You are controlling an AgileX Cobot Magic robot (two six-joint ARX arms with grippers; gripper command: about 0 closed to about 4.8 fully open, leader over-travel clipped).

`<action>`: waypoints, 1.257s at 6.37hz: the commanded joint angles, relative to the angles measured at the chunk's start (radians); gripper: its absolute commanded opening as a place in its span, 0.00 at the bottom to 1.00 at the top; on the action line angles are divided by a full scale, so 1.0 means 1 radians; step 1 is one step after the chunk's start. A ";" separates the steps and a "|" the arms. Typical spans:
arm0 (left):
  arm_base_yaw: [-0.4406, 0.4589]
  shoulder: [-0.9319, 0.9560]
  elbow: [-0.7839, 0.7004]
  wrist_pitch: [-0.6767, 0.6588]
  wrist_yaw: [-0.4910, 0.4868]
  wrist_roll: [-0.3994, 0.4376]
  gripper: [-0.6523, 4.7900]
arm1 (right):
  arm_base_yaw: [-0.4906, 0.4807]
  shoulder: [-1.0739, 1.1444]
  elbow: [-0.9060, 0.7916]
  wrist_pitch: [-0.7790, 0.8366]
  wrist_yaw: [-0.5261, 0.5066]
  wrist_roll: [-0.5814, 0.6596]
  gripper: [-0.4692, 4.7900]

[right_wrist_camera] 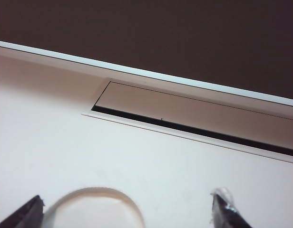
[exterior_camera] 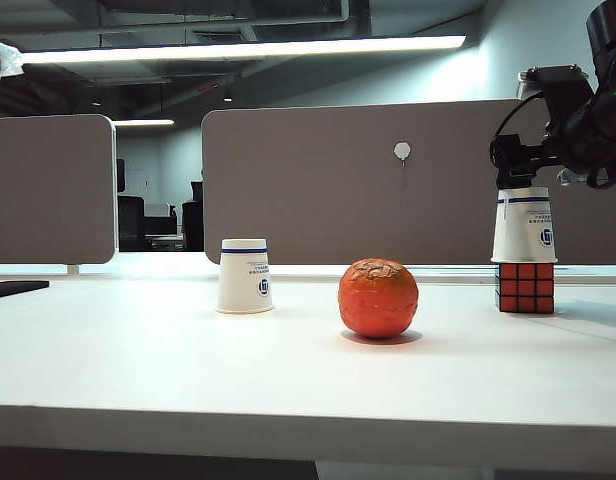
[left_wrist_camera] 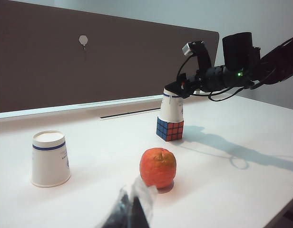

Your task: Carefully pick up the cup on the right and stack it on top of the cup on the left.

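Hovering over the right cup (right_wrist_camera: 92,209), right fingers (right_wrist_camera: 227,209) gape wide, empty; left fingers (left_wrist_camera: 132,209) closed.

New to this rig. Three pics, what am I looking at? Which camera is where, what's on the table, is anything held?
It is a two-armed robot at a white table. The exterior view looks across the table from outside; the other two pictures come from cameras on each wrist.

On the table: an upside-down paper cup on the left, an orange in the middle, and a second upside-down cup standing on a puzzle cube at the right.

The right end effector is above that right cup with its fingers spread wide either side of the cup's base; nothing is gripped yet. The left end effector sits low near the orange, holding nothing; it is closed.
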 commanded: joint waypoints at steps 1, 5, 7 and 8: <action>0.000 0.001 0.003 0.013 -0.003 0.003 0.11 | 0.002 0.002 0.002 0.001 -0.026 -0.003 1.00; 0.000 0.001 0.003 0.013 -0.003 0.003 0.11 | 0.002 0.002 0.003 0.018 -0.033 -0.005 1.00; 0.000 0.001 0.003 0.013 -0.003 0.003 0.11 | 0.002 0.000 0.004 0.044 -0.033 -0.008 1.00; 0.000 0.000 0.003 0.013 -0.003 0.003 0.11 | 0.002 0.000 0.019 0.039 -0.033 -0.008 1.00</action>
